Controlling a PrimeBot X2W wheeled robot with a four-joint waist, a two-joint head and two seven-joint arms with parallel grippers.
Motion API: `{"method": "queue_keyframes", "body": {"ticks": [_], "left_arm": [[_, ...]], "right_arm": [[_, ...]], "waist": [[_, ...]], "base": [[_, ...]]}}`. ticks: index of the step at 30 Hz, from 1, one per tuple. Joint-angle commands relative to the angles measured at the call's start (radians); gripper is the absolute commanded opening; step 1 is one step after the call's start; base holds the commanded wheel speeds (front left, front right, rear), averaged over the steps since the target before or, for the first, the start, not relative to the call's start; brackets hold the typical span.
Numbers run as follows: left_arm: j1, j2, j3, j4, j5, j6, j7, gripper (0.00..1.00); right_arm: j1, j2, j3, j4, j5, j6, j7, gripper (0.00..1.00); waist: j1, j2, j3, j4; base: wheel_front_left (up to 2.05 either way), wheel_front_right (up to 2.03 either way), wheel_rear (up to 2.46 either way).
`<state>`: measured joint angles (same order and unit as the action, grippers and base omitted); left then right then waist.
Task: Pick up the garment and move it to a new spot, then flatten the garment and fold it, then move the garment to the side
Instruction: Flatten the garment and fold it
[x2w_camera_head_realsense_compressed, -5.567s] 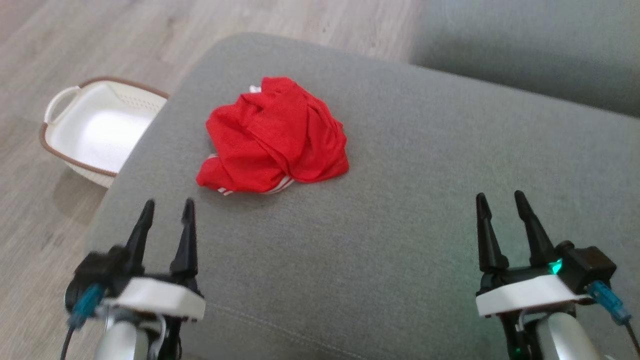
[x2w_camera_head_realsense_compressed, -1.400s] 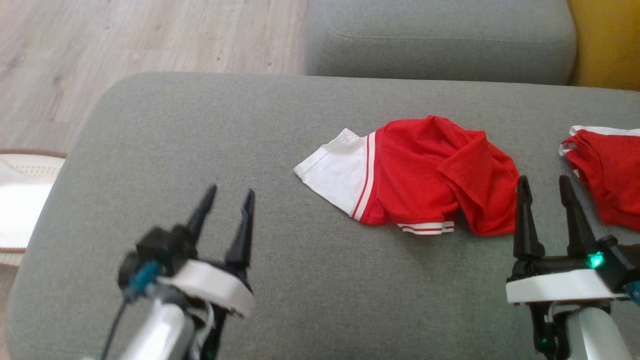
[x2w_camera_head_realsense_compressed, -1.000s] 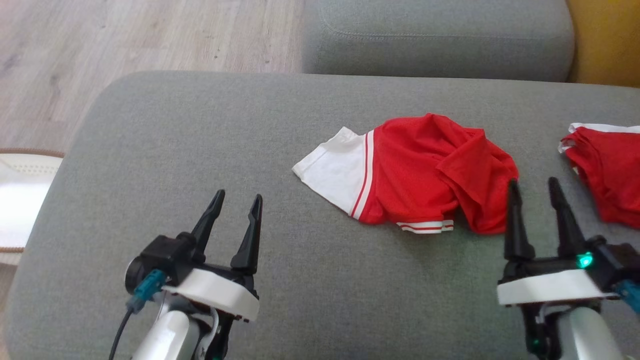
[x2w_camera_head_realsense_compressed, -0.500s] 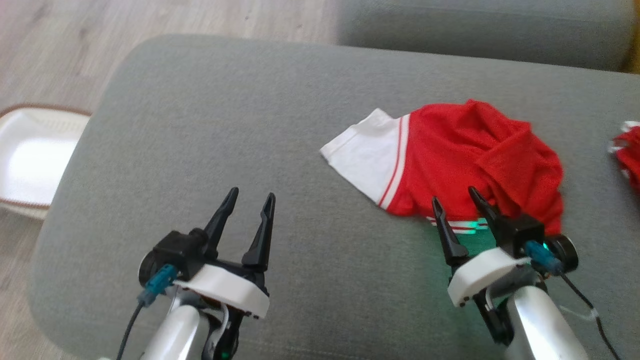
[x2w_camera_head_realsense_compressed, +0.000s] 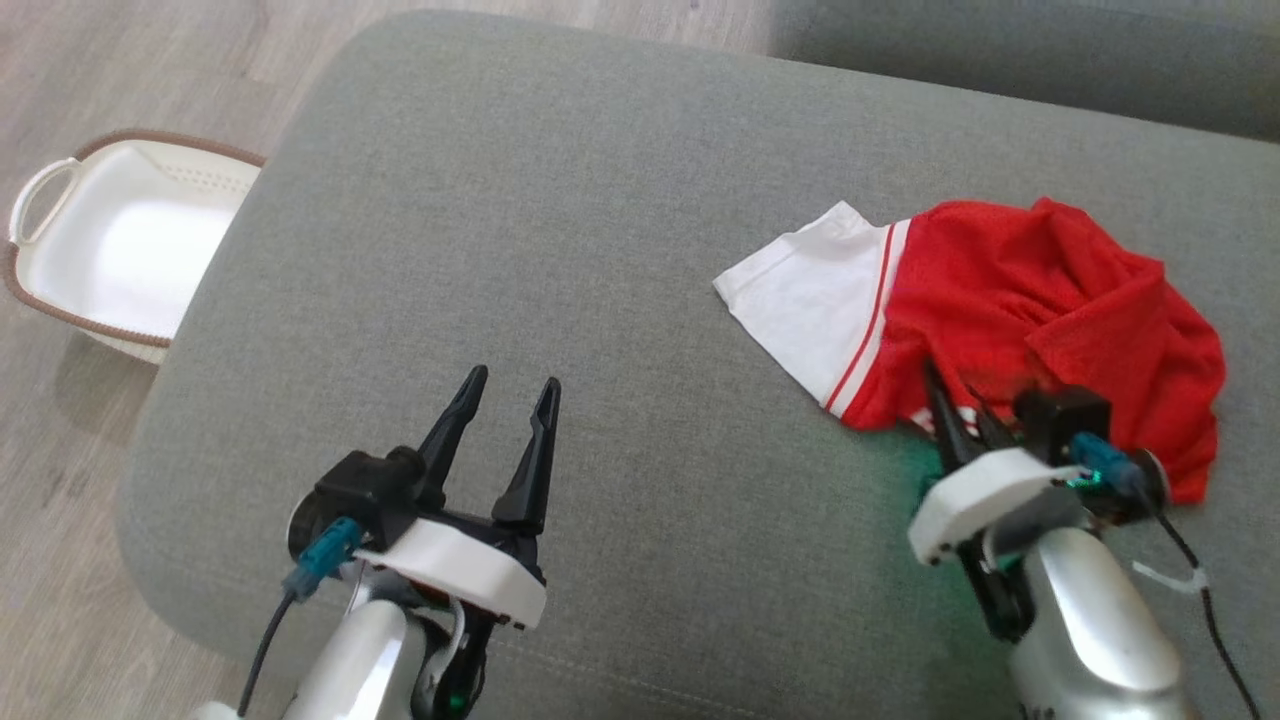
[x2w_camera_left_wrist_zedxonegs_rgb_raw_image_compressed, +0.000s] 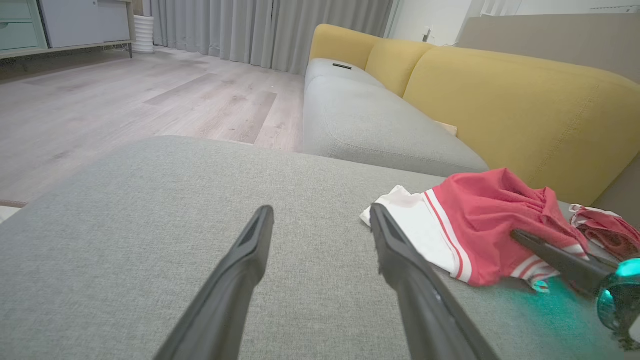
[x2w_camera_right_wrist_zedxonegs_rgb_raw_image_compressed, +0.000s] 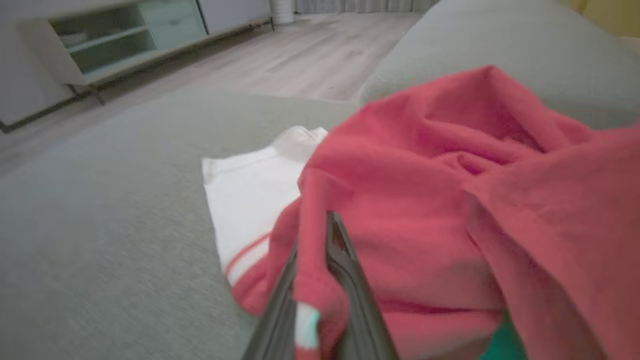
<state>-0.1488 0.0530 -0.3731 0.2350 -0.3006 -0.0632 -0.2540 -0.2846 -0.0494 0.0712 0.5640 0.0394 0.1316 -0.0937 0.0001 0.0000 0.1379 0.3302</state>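
A crumpled red garment (x2w_camera_head_realsense_compressed: 1050, 310) with a white striped sleeve lies on the right of the grey sofa cushion (x2w_camera_head_realsense_compressed: 560, 220). My right gripper (x2w_camera_head_realsense_compressed: 955, 415) sits at the garment's near hem, shut on a fold of red cloth; in the right wrist view the garment (x2w_camera_right_wrist_zedxonegs_rgb_raw_image_compressed: 450, 200) drapes between and over the two closed fingers (x2w_camera_right_wrist_zedxonegs_rgb_raw_image_compressed: 350, 280). My left gripper (x2w_camera_head_realsense_compressed: 505, 425) hovers open over bare cushion, well left of the garment. In the left wrist view the garment (x2w_camera_left_wrist_zedxonegs_rgb_raw_image_compressed: 480, 225) lies to the right of the left gripper (x2w_camera_left_wrist_zedxonegs_rgb_raw_image_compressed: 320, 225).
A white basket (x2w_camera_head_realsense_compressed: 110, 250) with a brown rim stands on the wood floor left of the cushion. A second red garment (x2w_camera_left_wrist_zedxonegs_rgb_raw_image_compressed: 605, 230) lies at the far right. A yellow sofa back (x2w_camera_left_wrist_zedxonegs_rgb_raw_image_compressed: 500, 95) rises behind; another grey cushion (x2w_camera_head_realsense_compressed: 1000, 50) lies beyond.
My right gripper has moved down onto the garment's near hem and shut on it. The head camera has swung left, bringing more of the basket into view. The left gripper stays open.
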Motion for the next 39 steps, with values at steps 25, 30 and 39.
{"method": "queue_keyframes", "body": {"ticks": [25, 30, 39], "left_arm": [[-0.009, -0.003, 0.023, -0.008, 0.014, -0.006, -0.008, 1.0], [-0.003, -0.003, 0.049, -0.018, 0.017, 0.001, -0.008, 1.0], [-0.012, -0.003, 0.09, -0.04, 0.016, 0.012, -0.008, 1.0]], "right_arm": [[-0.162, -0.001, 0.588, 0.036, 0.378, -0.001, -0.098, 1.0], [-0.156, -0.001, 0.538, 0.08, 0.325, -0.001, -0.104, 1.0], [-0.073, -0.001, 0.208, 0.007, 0.13, -0.001, -0.155, 1.0]], "waist": [[-0.0001, 0.0, -0.097, 0.066], [-0.0001, 0.0, -0.1, 0.025], [-0.0001, 0.0, -0.112, -0.064]], "base": [[0.0, 0.0, 0.0], [0.0, 0.0, 0.0], [0.0, 0.0, 0.0]]}}
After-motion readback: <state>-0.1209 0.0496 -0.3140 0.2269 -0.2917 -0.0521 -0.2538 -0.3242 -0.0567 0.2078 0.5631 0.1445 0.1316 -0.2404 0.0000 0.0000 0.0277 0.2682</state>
